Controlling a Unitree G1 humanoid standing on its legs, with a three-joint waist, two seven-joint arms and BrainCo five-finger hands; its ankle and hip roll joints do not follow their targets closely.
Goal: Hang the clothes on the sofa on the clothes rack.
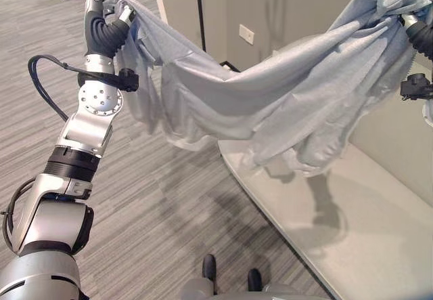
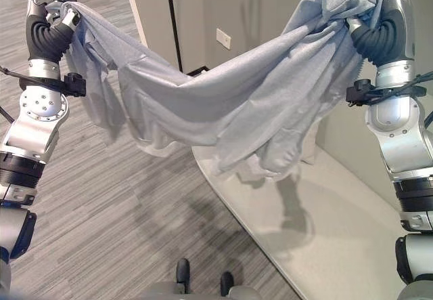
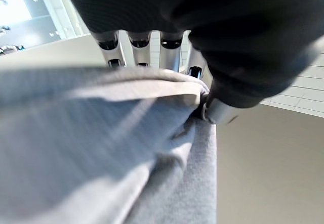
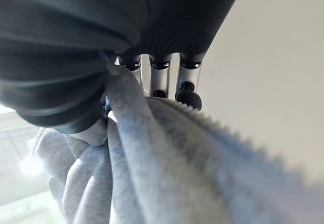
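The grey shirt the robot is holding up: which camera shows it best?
The right eye view: the grey shirt hangs there end to end, sagging between the left hand and the right hand. The left eye view cuts off the right hand's end. Each wrist view shows just a bunched fold under that hand's fingers.

From the head, our two eye views look down on the cloth (image 2: pixel 223 103) from nearly the same place, and both share it above the platform (image 2: pixel 325 225). Each wrist view looks along its own fingers, very close to the cloth.
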